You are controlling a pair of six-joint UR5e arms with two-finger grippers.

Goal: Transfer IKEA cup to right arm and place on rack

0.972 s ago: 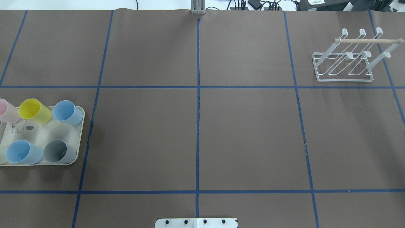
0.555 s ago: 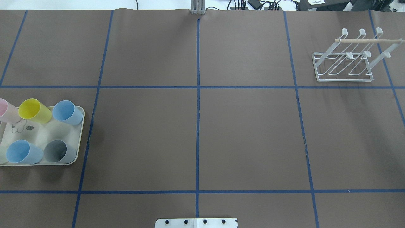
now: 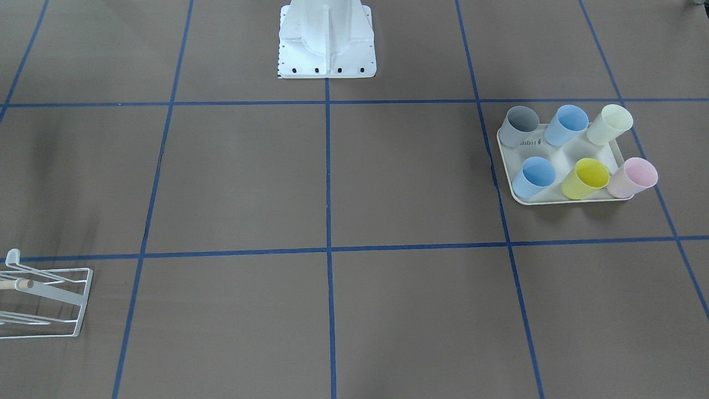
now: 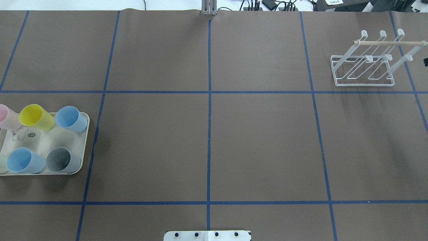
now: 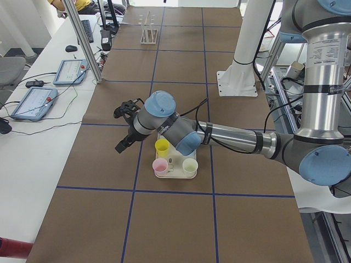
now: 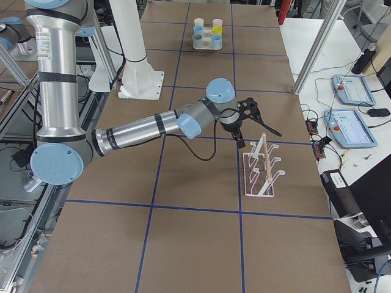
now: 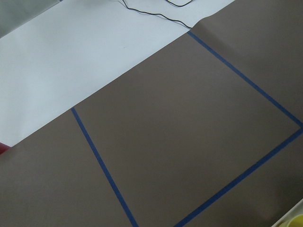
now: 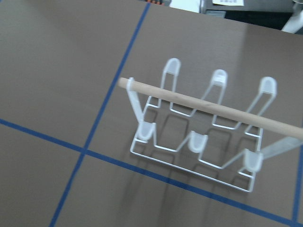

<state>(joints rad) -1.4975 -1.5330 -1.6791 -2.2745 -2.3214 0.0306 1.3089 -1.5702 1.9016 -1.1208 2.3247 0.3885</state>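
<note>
Several plastic cups [image 4: 35, 116] in grey, blue, yellow, pink and cream stand on a cream tray [image 4: 46, 142] at the table's left; they also show in the front view as cups [image 3: 590, 177]. The white wire rack [image 4: 389, 43] with a wooden rod stands at the far right and fills the right wrist view as rack [image 8: 208, 105]. My left gripper [image 5: 122, 143] hovers beside the tray [image 5: 174, 171], holding nothing I can see. My right gripper [image 6: 256, 135] hangs just above the rack [image 6: 259, 174]. Both are open.
The robot's white base plate [image 4: 207, 235] sits at the near middle edge. Blue tape lines divide the brown table cover. Tablets [image 5: 35, 101] and cables lie on the white desk along the table's far edge.
A small black part of the right gripper has come into the overhead view's right edge beside the rack. Cups, tray and rack have not moved.
</note>
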